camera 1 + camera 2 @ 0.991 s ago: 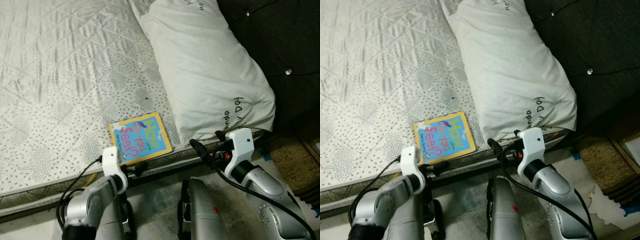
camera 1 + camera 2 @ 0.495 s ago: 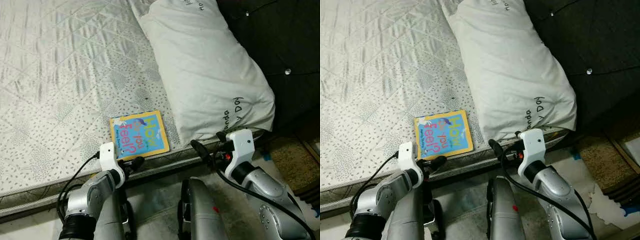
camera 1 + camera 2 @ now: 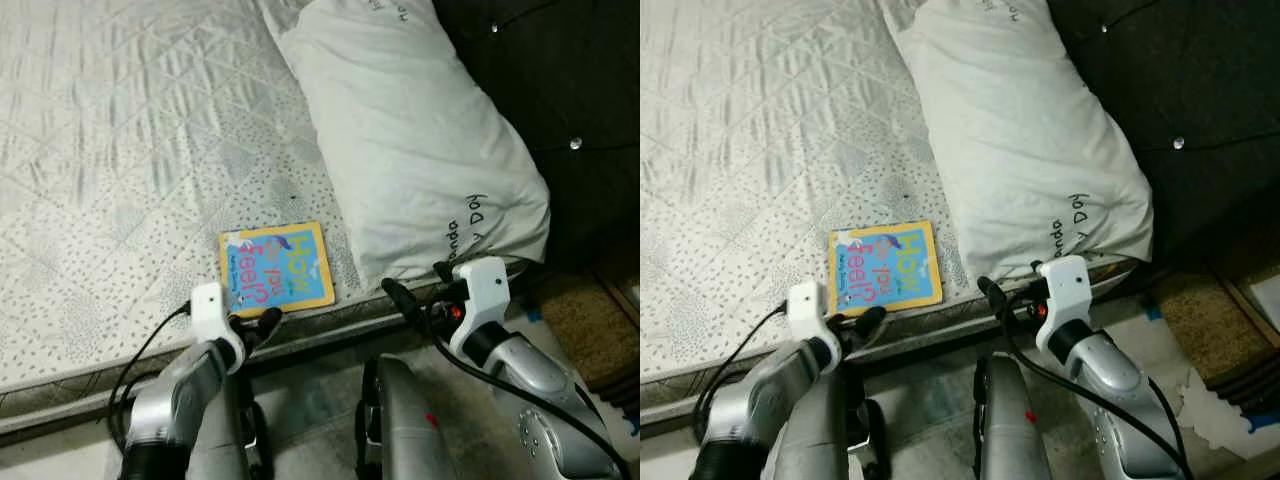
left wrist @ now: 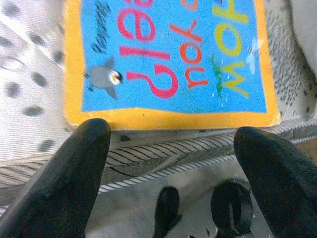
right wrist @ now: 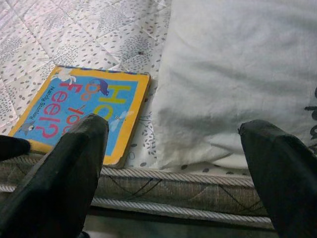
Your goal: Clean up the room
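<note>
A yellow-bordered blue board book lies flat at the near edge of the grey quilted mattress, beside a white pillow; left gripper, fingers spread, just before it; right gripper, also spread, before the pillow.

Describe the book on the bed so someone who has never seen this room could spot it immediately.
On the quilted grey-white mattress, look to the near edge, beside the big white pillow. The book lies flat there, just ahead of the left hand: a bright blue cover with a yellow border and coloured lettering.
</note>
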Controlling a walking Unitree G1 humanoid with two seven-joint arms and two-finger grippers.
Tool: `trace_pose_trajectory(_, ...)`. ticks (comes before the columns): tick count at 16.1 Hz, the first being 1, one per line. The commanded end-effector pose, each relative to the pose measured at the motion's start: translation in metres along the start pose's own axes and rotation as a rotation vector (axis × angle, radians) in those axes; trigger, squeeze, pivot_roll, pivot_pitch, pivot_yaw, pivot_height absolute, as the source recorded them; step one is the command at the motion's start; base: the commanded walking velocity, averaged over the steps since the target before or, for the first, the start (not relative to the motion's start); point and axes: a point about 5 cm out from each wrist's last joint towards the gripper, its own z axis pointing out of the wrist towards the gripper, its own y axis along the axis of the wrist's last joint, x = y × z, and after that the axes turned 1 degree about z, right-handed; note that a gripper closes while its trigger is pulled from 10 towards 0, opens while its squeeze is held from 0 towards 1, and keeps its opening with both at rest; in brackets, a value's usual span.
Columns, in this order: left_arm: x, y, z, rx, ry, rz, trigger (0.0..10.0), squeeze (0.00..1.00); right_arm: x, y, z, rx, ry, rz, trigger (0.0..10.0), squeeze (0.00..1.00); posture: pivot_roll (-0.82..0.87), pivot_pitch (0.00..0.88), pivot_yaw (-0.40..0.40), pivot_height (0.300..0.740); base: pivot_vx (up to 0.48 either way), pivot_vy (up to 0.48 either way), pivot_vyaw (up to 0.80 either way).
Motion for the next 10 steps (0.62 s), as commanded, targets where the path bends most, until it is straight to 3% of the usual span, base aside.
trace_pose_trajectory(1,0.002,0.000,-0.008,-0.028,0.024,0.027,10.0,0.00,-0.004,-0.004,-0.003,0.009,-0.029,0.004,10.0,0.00,-0.24,0.268,0.009,0.617,0.000,0.000,0.00)
trace_pose_trajectory(3,-0.001,0.004,-0.020,-0.084,0.010,0.064,10.0,0.00,-0.005,-0.005,0.000,0.003,-0.040,0.002,10.0,0.00,-0.21,0.252,0.011,0.617,0.000,0.000,0.00)
trace_pose_trajectory(6,-0.013,0.017,-0.044,-0.252,-0.020,0.135,10.0,0.00,-0.005,-0.003,0.008,-0.020,-0.064,0.000,10.0,0.00,-0.19,0.225,0.015,0.617,0.000,0.000,0.00)
trace_pose_trajectory(9,-0.010,0.036,-0.061,-0.438,0.027,0.179,10.0,0.00,-0.009,-0.005,0.015,-0.027,-0.148,0.101,10.0,0.00,-0.17,0.174,0.024,0.617,0.000,0.000,0.00)
trace_pose_trajectory(10,-0.008,0.040,-0.064,-0.471,0.044,0.233,10.0,0.00,-0.009,-0.005,0.020,-0.030,-0.179,0.147,10.0,0.00,-0.16,0.144,0.031,0.617,0.000,0.000,0.00)
